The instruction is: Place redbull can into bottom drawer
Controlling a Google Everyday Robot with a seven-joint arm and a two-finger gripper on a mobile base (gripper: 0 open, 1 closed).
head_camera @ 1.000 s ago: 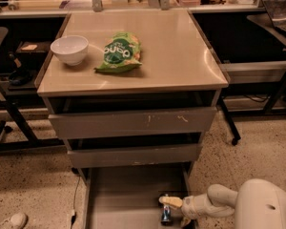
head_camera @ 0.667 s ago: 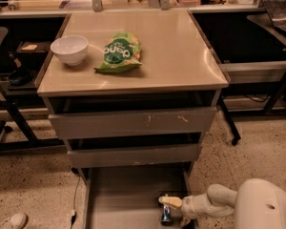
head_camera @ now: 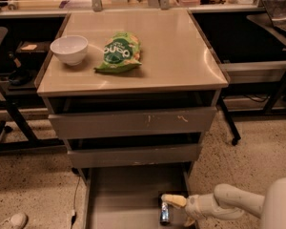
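The redbull can (head_camera: 165, 213), slim and dark silver, sits in the bottom drawer (head_camera: 119, 194), which is pulled out at the foot of the grey cabinet. My gripper (head_camera: 180, 211) reaches in from the right at the drawer's right front. Its pale fingers (head_camera: 174, 200) stand apart on either side of the can, wider than the can. I cannot tell whether they touch it. The white arm (head_camera: 229, 202) runs off to the lower right.
A green snack bag (head_camera: 120, 52) and a white bowl (head_camera: 70, 49) lie on the cabinet top (head_camera: 176, 56). The two upper drawers (head_camera: 131, 123) stand slightly out. Dark desks flank the cabinet, and a cable (head_camera: 75, 204) hangs at the drawer's left.
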